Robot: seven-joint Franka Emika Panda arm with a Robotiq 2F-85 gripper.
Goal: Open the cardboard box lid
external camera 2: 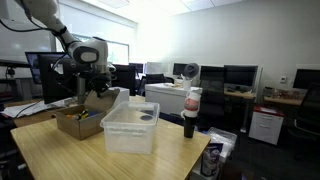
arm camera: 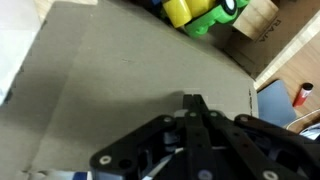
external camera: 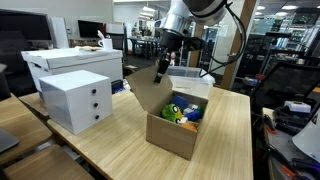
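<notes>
gripper shut against lid, cardboard box open

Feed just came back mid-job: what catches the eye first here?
The cardboard box stands on the wooden table with one lid flap raised, the gripper closed against its face. Bright green and yellow toys show inside, and a clear plastic bin sits next to the box.

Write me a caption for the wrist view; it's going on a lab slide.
Tool closed against the face of the raised lid, green and yellow toys showing in the cardboard box beyond.
</notes>
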